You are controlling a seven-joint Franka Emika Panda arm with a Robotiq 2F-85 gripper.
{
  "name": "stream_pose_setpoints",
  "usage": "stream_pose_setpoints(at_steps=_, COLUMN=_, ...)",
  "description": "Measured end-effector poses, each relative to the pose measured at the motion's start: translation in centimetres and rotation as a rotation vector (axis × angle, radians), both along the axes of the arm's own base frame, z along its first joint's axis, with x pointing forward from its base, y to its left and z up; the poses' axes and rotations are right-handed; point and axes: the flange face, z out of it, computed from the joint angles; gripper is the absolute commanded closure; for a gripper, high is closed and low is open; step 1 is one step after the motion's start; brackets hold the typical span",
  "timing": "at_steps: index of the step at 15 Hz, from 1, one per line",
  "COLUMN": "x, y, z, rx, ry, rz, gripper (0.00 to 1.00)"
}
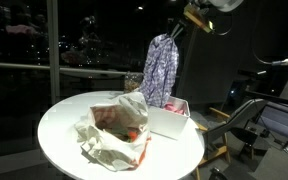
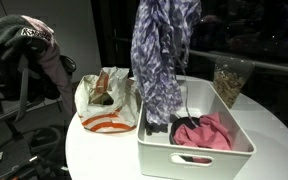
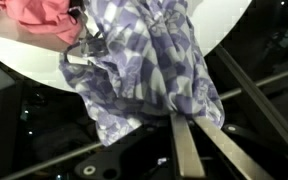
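Observation:
My gripper (image 1: 174, 30) is shut on a purple and white patterned cloth (image 1: 162, 68) and holds it hanging above a white bin (image 1: 174, 124). In an exterior view the cloth (image 2: 160, 55) drapes down over the bin's (image 2: 194, 150) left side. A pink garment (image 2: 204, 135) lies inside the bin. In the wrist view the cloth (image 3: 149, 70) fills the frame around my fingers (image 3: 189, 125), with the pink garment (image 3: 44, 18) at the upper left.
The bin stands on a round white table (image 1: 69, 140). A crumpled white bag with orange stripes (image 1: 114, 128) lies beside the bin; it also shows in an exterior view (image 2: 106, 100). A glass jar (image 2: 229, 80) stands behind the bin. A chair with clothes (image 2: 24, 50) is nearby.

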Motion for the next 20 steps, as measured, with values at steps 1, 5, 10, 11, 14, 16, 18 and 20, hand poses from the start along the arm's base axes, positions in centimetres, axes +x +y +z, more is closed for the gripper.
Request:
stream_pose_setpoints(at_steps=1, x=-0.9, y=1.0, z=1.7, rx=-0.003, ry=-0.044, rz=0.015, gripper=0.99)
stream_pose_setpoints(at_steps=5, x=-5.0, y=4.9, z=7.4, rx=0.019, ry=-0.179, rz=0.080, gripper=0.99)
stream_pose_setpoints(at_steps=10, x=-9.8, y=9.7, z=11.2, rx=0.051, ry=-0.274, rz=0.211, gripper=0.99)
stream_pose_setpoints(at_steps=11, x=-10.6, y=10.4, z=11.5, rx=0.048, ry=-0.288, rz=0.238, gripper=0.99)
stream_pose_setpoints(at_steps=14, x=-12.4, y=12.4, z=11.6, rx=0.035, ry=-0.309, rz=0.317, gripper=0.99)
stream_pose_setpoints(at_steps=16, x=-12.8, y=13.4, z=10.7, rx=0.023, ry=-0.299, rz=0.369, gripper=0.99)
stream_pose_setpoints(at_steps=18, x=-12.7, y=14.2, z=8.9, rx=0.018, ry=-0.277, rz=0.422, gripper=0.99)
stream_pose_setpoints(at_steps=20, x=-12.5, y=14.7, z=6.8, rx=0.025, ry=-0.247, rz=0.480, gripper=0.99)
